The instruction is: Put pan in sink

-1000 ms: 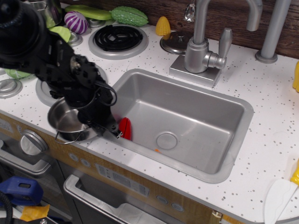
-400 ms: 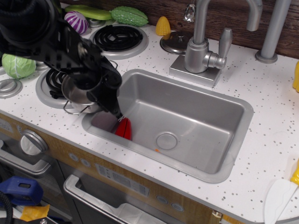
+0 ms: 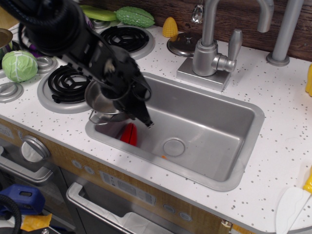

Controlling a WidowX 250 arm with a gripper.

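Note:
The pan (image 3: 104, 103), a small shiny steel pot with thin wire handles, hangs in the air over the left end of the sink (image 3: 229, 146). My black gripper (image 3: 127, 105) is shut on the pan's right rim and holds it tilted above the basin's left wall. The sink is a grey rectangular basin with a round drain (image 3: 174, 146). A red object (image 3: 129, 134) lies in the sink just under the pan.
Two stove burners (image 3: 66, 80) (image 3: 123, 38) sit left of the sink. A green cabbage (image 3: 18, 66), green vegetables (image 3: 134, 16), a yellow corn (image 3: 170, 27) and a steel lid (image 3: 184, 45) lie behind. The faucet (image 3: 210, 44) stands at the sink's back rim.
The gripper has lifted the pan off the counter's front edge and carried it up and right, from beside the sink to over its left end.

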